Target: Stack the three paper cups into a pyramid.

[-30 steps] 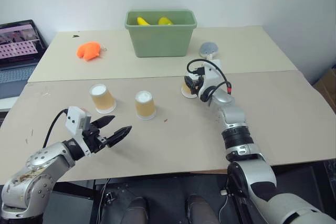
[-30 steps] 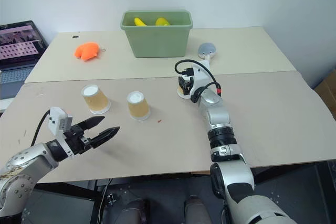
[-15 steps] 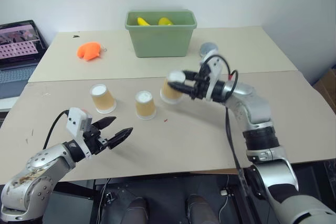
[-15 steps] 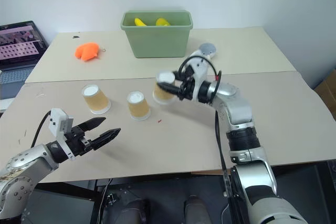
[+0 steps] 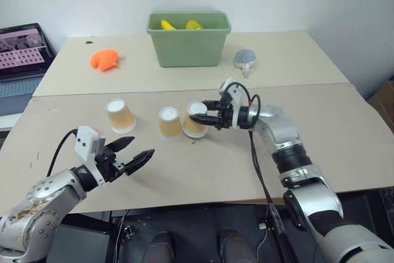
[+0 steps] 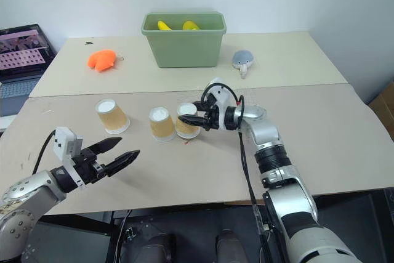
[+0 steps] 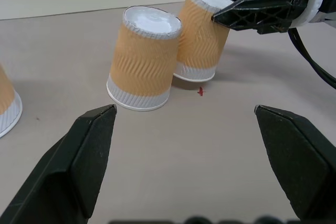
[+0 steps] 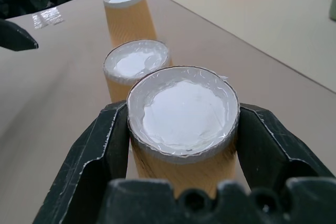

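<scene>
One paper cup (image 5: pixel 196 119) sits clamped between the right pincer's (image 5: pixel 203 116) fingers.

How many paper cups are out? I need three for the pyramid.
3, all upside down in a row: left cup, middle cup, and beside it the cup in the right gripper's fingers.

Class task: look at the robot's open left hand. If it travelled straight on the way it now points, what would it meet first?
Probably the middle paper cup, straight ahead of the left hand; it may be lower than the hand. The held cup stands just behind, gripped by the right hand.
</scene>
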You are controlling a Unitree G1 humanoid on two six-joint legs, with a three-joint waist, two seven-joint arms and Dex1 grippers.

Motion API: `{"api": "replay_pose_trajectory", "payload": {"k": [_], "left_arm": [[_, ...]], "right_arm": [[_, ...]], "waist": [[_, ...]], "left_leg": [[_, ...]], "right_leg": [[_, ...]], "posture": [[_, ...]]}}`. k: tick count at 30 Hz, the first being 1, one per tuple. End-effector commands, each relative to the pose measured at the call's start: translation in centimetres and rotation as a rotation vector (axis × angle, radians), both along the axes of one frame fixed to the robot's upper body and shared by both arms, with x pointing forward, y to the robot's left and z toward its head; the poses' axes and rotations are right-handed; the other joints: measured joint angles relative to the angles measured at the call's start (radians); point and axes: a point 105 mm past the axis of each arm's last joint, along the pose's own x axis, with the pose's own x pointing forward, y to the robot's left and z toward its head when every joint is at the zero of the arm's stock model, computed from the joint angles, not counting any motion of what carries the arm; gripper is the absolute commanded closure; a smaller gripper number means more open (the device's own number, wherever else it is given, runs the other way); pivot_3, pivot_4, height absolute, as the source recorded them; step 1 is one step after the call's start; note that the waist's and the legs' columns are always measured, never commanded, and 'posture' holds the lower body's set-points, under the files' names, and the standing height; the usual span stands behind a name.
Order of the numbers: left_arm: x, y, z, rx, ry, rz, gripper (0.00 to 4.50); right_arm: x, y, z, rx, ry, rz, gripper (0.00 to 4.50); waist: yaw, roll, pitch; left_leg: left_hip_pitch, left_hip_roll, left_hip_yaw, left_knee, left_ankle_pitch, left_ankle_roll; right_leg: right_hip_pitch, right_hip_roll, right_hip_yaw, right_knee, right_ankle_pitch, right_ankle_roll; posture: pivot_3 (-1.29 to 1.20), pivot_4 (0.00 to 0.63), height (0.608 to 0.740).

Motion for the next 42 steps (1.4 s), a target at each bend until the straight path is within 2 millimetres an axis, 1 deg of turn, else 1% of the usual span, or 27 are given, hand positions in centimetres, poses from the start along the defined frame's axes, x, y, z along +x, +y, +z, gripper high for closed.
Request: {"api": "replay_pose_trajectory", "payload": {"k": [1,6,10,12,15,19,21,24,28,29,30,31,32,34,37,39,42], "left_arm": [[-0.4,0.0,1.2,0.019,-0.048,0.0,0.0],[-0.5,-0.1,1.2,0.017,-0.05,0.006,0.0],[-0.6,-0.2,1.2,0.014,-0.052,0.008,0.0],[-0.5,-0.2,1.2,0.013,-0.053,0.009,0.0],[-0.4,-0.2,1.2,0.009,-0.054,0.008,0.0],[-0.4,-0.3,1.2,0.005,-0.054,0.008,0.0],[-0.4,-0.3,1.0,0.003,-0.051,0.01,0.0],[-0.5,-0.3,0.8,0.001,-0.046,0.012,0.0],[-0.5,0.0,0.3,0.003,-0.041,0.051,0.0],[-0.4,0.4,0.3,0.004,-0.054,0.086,0.0],[0.0,1.3,0.5,0.009,-0.087,0.167,0.0],[0.5,2.4,0.8,0.019,-0.126,0.255,0.0],[1.0,4.0,1.0,0.024,-0.156,0.371,0.0],[1.4,6.1,1.3,0.038,-0.199,0.521,0.0],[1.7,8.9,1.9,0.091,-0.276,0.697,0.0],[2.1,9.9,1.9,0.096,-0.286,0.748,0.0],[3.9,9.3,1.6,0.114,-0.279,0.69,0.0]], "right_arm": [[-0.3,1.0,1.7,0.009,-0.072,0.057,1.81],[-0.2,1.2,1.1,-0.004,-0.065,0.052,1.81],[0.2,1.0,1.1,0.001,-0.06,0.029,1.81],[0.4,0.9,1.2,0.007,-0.059,0.013,0.85],[0.7,0.6,1.5,0.012,-0.07,-0.005,0.03],[0.6,0.6,2.0,0.017,-0.093,-0.001,0.03],[-0.2,0.3,3.4,0.052,-0.114,0.033,0.03],[-1.4,0.0,4.8,0.086,-0.131,0.083,0.03],[-4.7,-0.8,8.1,0.144,-0.166,0.201,0.03],[-5.2,-0.9,8.9,0.156,-0.175,0.207,0.03],[-5.5,-1.0,10.1,0.175,-0.187,0.209,0.03],[-5.8,-1.1,11.0,0.189,-0.195,0.209,0.03],[-6.1,-1.1,11.7,0.195,-0.204,0.209,0.03],[-6.5,-1.1,12.3,0.19,-0.219,0.212,0.03],[-7.2,-0.9,12.3,0.164,-0.238,0.228,0.03],[-7.4,-0.7,12.1,0.152,-0.24,0.226,0.03],[-7.7,-0.8,12.0,0.152,-0.243,0.224,0.03]], "waist": [[0.001,0.0,0.0],[0.002,0.0,0.0],[0.002,0.0,0.0],[0.001,0.0,0.0],[0.001,0.0,0.0],[0.001,0.0,0.0],[0.001,0.0,0.0],[0.003,0.0,0.0],[0.008,0.0,0.0],[0.008,0.0,0.0],[0.008,0.0,0.0],[0.008,0.0,0.0],[0.008,0.0,0.0],[0.009,0.0,0.0],[0.012,0.0,0.0],[0.019,0.0,0.0],[0.027,-0.001,0.0]], "left_leg": [[0.0,0.0,0.0,0.0,0.0,0.0],[0.0,0.0,0.0,0.0,0.0,0.0],[0.0,0.0,0.0,0.0,0.0,0.0],[0.0,0.0,0.0,0.0,0.0,0.0],[0.0,0.0,0.0,0.0,0.0,0.0],[0.0,0.0,0.0,0.0,0.0,0.0],[0.0,0.0,0.0,0.0,0.0,0.0],[0.0,0.0,0.0,0.0,0.0,0.0],[0.0,0.0,0.0,0.0,0.0,0.0],[-0.001,0.0,0.0,0.0,0.0,0.0],[-0.001,0.0,0.0,0.0,0.0,0.0],[0.0,0.0,0.0,0.0,0.0,0.0],[0.0,0.0,0.0,0.0,0.0,0.0],[0.001,0.0,0.0,0.0,0.0,0.0],[0.001,0.0,0.0,0.0,0.0,0.0],[0.0,-0.001,0.0,0.0,0.0,0.0],[0.0,-0.001,0.0,0.0,0.0,0.0]], "right_leg": [[0.0,0.0,0.0,0.0,0.0,0.0],[0.0,0.0,0.0,0.0,0.0,0.0],[0.0,0.0,0.0,0.0,0.0,0.0],[0.0,0.0,0.0,0.0,0.0,0.0],[0.0,0.0,0.0,0.0,0.0,0.0],[0.0,0.0,0.0,0.0,0.0,0.0],[0.0,0.0,0.0,0.0,0.0,0.0],[0.0,0.0,0.0,0.0,0.0,0.0],[0.0,0.0,0.0,0.0,0.0,0.0],[0.0,-0.001,0.0,0.0,0.0,0.0],[0.0,-0.001,0.0,0.0,0.0,0.0],[0.0,-0.001,0.0,0.0,0.0,0.0],[0.0,-0.001,0.0,0.0,0.0,0.0],[0.0,0.0,0.0,0.0,0.0,0.0],[0.001,0.0,0.0,0.0,0.0,0.0],[0.0,-0.001,0.0,-0.001,0.0,0.0],[0.0,-0.001,0.0,-0.001,0.0,0.0]], "posture": [[0.0,0.15,0.732],[0.0,0.15,0.732],[0.0,0.15,0.732],[0.0,0.15,0.732],[0.0,0.15,0.732],[0.0,0.15,0.732],[0.0,0.15,0.732],[0.0,0.15,0.732],[0.0,0.15,0.732],[0.0,0.15,0.732],[0.0,0.15,0.732],[0.0,0.15,0.732],[0.0,0.15,0.732],[0.0,0.15,0.732],[0.0,0.15,0.732],[0.0,0.15,0.732],[0.0,0.15,0.732]]}}
